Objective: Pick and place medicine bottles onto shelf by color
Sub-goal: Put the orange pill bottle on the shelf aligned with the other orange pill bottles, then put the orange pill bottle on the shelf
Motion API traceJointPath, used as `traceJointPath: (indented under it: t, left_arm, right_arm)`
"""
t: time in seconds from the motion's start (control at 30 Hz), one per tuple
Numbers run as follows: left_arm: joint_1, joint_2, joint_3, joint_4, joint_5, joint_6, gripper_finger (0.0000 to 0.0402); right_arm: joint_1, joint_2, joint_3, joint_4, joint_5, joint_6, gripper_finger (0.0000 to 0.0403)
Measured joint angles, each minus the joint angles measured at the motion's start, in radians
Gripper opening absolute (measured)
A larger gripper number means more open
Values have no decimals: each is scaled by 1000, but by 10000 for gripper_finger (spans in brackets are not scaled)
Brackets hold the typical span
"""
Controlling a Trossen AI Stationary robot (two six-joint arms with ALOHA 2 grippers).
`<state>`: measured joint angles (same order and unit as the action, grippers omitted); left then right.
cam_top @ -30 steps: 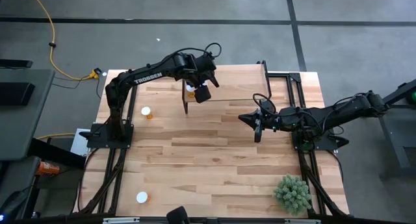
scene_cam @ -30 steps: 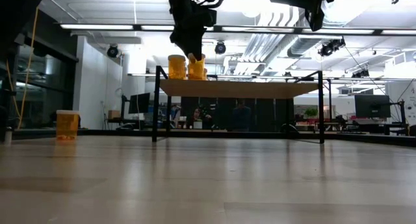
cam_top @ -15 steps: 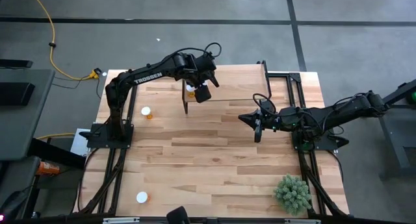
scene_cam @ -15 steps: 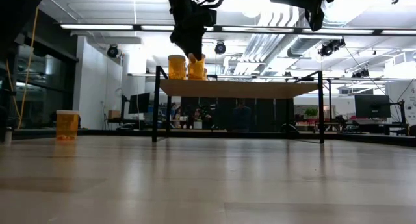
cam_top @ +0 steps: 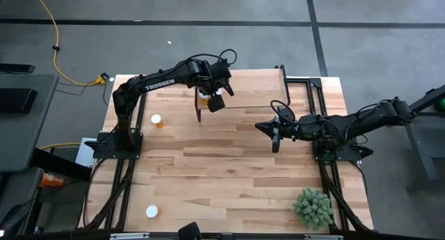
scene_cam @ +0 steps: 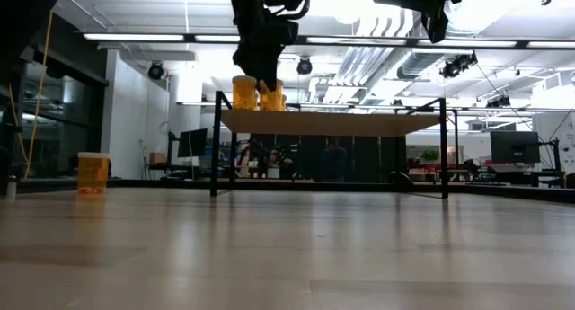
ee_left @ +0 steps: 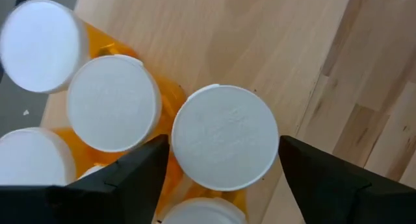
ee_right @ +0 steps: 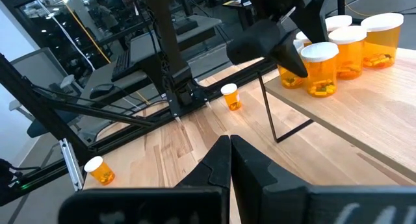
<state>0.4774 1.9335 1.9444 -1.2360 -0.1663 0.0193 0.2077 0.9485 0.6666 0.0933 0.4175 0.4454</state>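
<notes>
- High view: the left claw [cam_top: 214, 97] is seen over the near-left corner of the shelf [cam_top: 243, 94], where a pill bottle [cam_top: 204, 96] is partly hidden beneath it. Two more bottles are left on the worktop [cam_top: 229, 177]: one [cam_top: 157, 120] beside the left arm's base, another [cam_top: 151, 211] near the front edge. The right claw [cam_top: 274, 134] is parked above the worktop, in front of the shelf. A green plant [cam_top: 312, 206] is placed at the worktop's front right corner.
- Low view: orange bottles [scene_cam: 244, 92] are shown standing upright on the shelf board [scene_cam: 332, 122], with the left claw [scene_cam: 260, 72] directly above them. One bottle [scene_cam: 92, 172] is seen alone on the worktop at the far left.
- Left wrist view: the dark fingers [ee_left: 136, 175] are spread to either side of a white-capped bottle [ee_left: 224, 146], with a gap apparently showing on both sides, so the bottle is judged released. Neighbouring bottles [ee_left: 114, 102] are packed close against it.
- Right wrist view: the right claw's fingers [ee_right: 229, 160] are pressed together, clenched on nothing. The cluster of bottles [ee_right: 320, 67] is seen at the shelf's end.
- For the step in hand, a straight vertical lift is judged best, so that no cap is clipped and the tight cluster is not toppled.
</notes>
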Motion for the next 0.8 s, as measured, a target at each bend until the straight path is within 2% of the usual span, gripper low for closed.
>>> traceJointPath:
  t: [0.13, 0.8]
  left_arm:
    - [0, 0, -7, 13, -1, 0, 293]
    - [10, -53, -6, 31, -28, -8, 294]
  right_arm:
    - [0, 0, 0, 0, 0, 0, 0]
    - [0, 0, 0, 0, 0, 0, 0]
